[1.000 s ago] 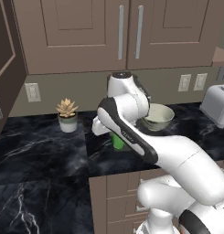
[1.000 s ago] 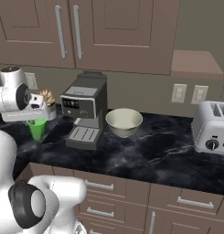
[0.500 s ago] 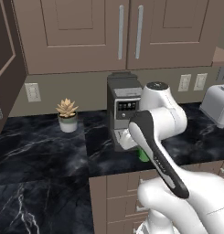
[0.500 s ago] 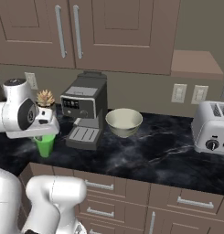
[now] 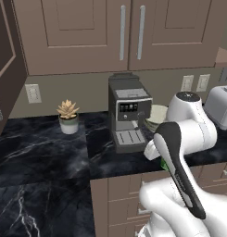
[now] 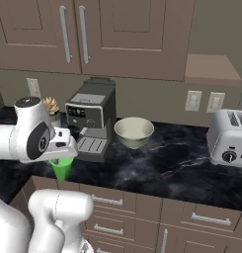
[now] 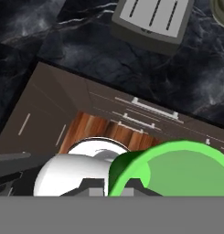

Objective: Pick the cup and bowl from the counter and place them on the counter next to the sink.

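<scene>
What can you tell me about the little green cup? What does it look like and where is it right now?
The cup is small, bright green and smooth like plastic, with no handle, and narrower at the bottom than the top. It is upright, hanging under the shut gripper, which holds it at the rim. It is off the counter, out past the front edge, in front of the drawers. From the hand camera you look down into its round open mouth, and it looks empty.

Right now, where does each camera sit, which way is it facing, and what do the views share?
Left base view: behind the arm's left, facing the coffee machine; white arm at lower right.
Right base view: behind its right, facing the bowl and toaster; arm at lower left.
Hand view: on the hand, looking down past the cup at the counter edge.
All share cup and coffee machine.
</scene>
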{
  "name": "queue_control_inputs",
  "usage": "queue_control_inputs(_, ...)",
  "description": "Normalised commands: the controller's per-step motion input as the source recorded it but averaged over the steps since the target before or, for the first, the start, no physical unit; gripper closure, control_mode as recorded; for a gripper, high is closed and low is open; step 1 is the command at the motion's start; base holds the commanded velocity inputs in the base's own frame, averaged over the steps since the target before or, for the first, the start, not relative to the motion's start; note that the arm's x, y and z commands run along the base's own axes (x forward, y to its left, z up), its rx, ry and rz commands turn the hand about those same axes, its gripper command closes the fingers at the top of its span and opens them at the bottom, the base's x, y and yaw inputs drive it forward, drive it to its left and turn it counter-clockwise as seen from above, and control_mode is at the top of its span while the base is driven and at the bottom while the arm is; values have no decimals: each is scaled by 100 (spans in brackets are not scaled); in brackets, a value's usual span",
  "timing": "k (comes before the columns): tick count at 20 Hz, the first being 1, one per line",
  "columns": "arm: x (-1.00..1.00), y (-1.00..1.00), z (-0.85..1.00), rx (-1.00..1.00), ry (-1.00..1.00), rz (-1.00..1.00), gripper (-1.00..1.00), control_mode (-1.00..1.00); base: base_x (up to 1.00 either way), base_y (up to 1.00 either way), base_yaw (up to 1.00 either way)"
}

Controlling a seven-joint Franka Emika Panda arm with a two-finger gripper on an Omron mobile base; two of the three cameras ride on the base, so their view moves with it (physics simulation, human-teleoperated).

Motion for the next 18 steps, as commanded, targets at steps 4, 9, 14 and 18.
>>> queue_control_inputs(4, 0, 0, 0, 0, 0, 0, 100, -100, 0, 0, 0)
queue_control_inputs(9, 0, 0, 0, 0, 0, 0, 100, 100, 0, 0, 0)
queue_control_inputs(14, 0, 0, 0, 0, 0, 0, 100, 100, -80, -8, -7)
queue_control_inputs(18, 0, 0, 0, 0, 0, 0, 100, 100, -100, -39, -23)
